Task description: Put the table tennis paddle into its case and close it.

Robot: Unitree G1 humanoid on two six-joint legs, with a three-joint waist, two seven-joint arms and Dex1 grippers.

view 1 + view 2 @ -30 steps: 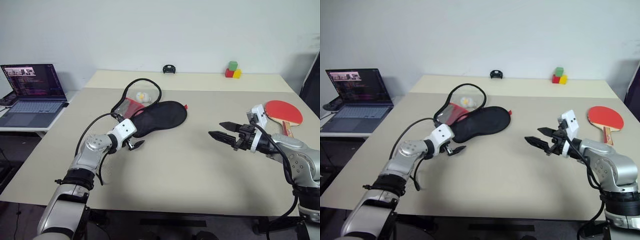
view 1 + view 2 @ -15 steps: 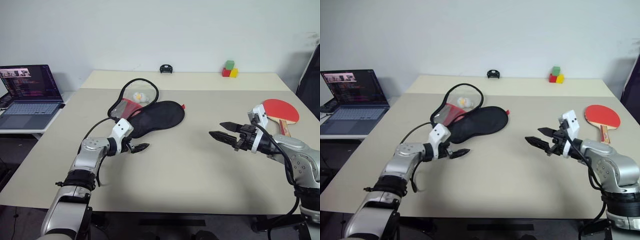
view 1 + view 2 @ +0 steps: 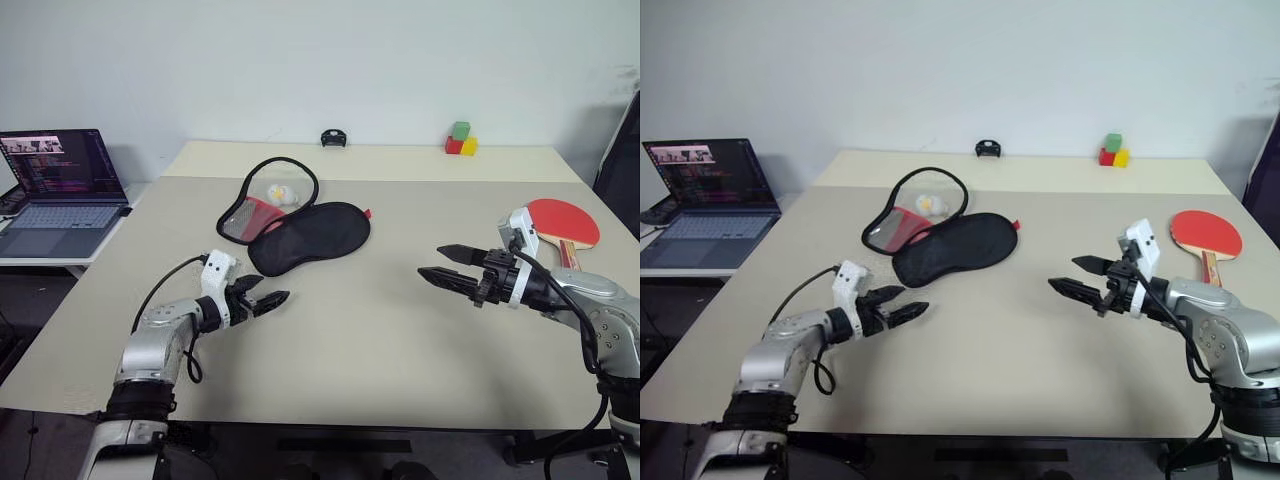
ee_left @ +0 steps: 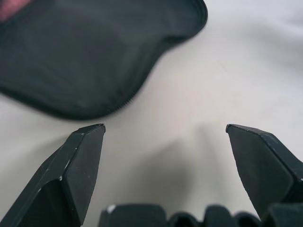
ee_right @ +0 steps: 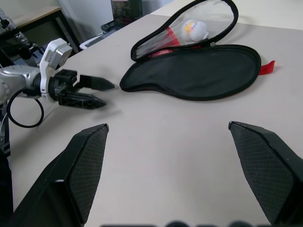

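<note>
The case [image 3: 305, 232] lies unzipped on the beige table [image 3: 370, 330], toward the far left of centre: black lower half flat on the surface, the other flap folded back behind it w/ black piping forming a loop, a clear/mesh pocket and a bit of red showing inside, plus a small white-and-yellow ball-like item [image 3: 281, 192] in the open part; can't tell exactly what that is. A small red tab sticks out at the case's right end. The table tennis paddle [image 3: 563, 223] sits well apart from the case, near the table's right edge, red rubber face up, handle pointing toward the near side, partly hidden behind the right arm. Left gripper [image 3: 266, 292] hovers low over the table just near-side of the case's black edge, not touching it, fingers spread wide w/ nothing between them; left wrist view shows the case edge beyond both fingertips. Right gripper [image 3: 440, 264] is held above the table's right-centre, pointing left toward the case, fingers also wide apart and empty, the paddle behind it. Far edge of the table: a small black object [image 3: 334, 138] and a cluster of green, red and yellow blocks [image 3: 460, 140]. An open laptop [image 3: 60, 188] w/ lit screen rests on a separate desk off to the left.
</note>
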